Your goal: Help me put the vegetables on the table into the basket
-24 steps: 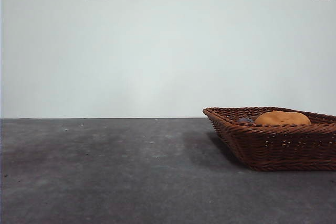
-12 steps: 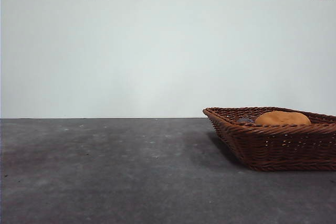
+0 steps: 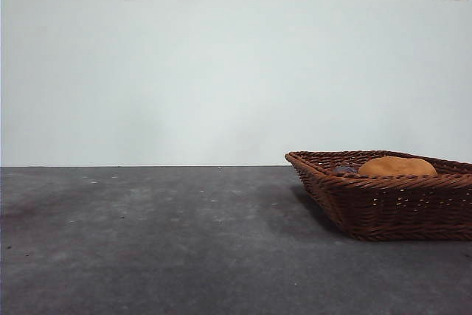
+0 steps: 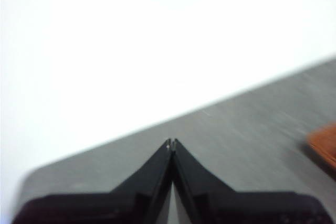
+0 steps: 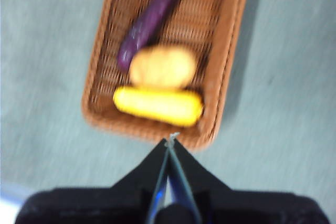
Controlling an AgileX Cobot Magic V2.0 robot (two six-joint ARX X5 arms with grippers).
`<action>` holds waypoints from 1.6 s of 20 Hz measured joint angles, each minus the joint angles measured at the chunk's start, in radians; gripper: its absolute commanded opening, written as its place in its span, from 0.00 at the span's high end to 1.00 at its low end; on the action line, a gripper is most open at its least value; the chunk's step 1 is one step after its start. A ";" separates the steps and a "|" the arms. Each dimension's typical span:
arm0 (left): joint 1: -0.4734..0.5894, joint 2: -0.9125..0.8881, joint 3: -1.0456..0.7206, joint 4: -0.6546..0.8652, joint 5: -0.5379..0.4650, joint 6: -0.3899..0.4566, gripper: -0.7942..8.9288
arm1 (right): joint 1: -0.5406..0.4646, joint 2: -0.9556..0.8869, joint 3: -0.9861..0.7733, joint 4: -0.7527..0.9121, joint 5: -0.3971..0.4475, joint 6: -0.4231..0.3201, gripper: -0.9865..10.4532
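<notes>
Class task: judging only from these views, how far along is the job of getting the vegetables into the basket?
Done: corn cob, potato and eggplant all lie in the basket. In hand: nothing; the right gripper above the basket and the left gripper are shut and empty. Left: nothing visible on the table.

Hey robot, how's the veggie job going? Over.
Corn, potato, eggplant all in basket. Left gripper shut, empty. Right gripper shut, above basket. Nothing in the way.
</notes>
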 measured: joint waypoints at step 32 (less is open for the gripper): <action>0.140 -0.740 -1.230 0.436 -0.016 -0.176 0.92 | 0.000 0.000 0.000 0.267 0.002 0.000 0.91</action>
